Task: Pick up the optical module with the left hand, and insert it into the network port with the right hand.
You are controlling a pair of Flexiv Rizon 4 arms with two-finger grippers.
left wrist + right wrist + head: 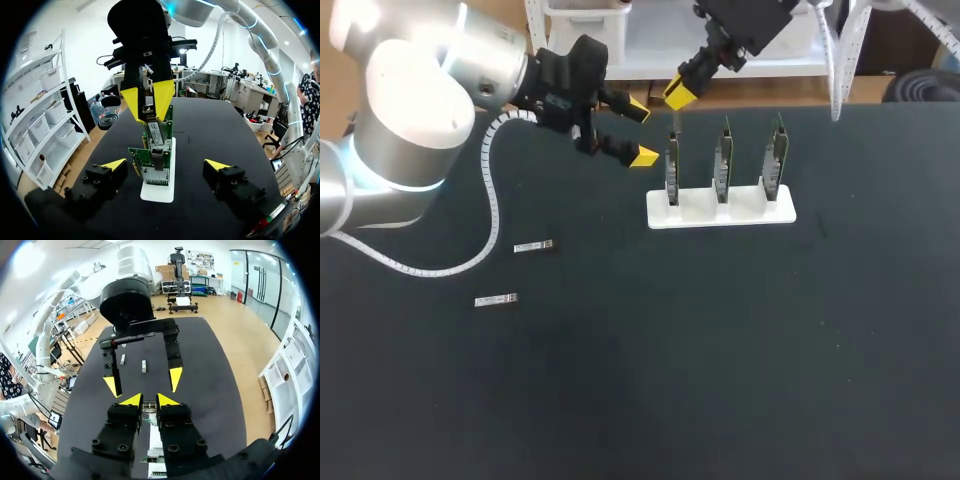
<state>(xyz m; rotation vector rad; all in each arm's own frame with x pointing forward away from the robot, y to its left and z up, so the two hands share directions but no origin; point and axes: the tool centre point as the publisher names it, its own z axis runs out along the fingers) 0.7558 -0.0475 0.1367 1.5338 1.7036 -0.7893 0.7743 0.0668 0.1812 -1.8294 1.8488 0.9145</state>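
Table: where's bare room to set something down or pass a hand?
Free: the table in front of the white stand and to its right. Left side holds two loose modules. Crowded: the stand's left board, where the open left gripper and the right gripper, shut on a module, meet.

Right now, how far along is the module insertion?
Pickup and handover look done: the left end effector is open and empty. In hand: the right end effector is shut on a module over the leftmost card in the white stand. Left: pushing it home; I can't tell if it has entered the card. Two spare modules lie on the table.
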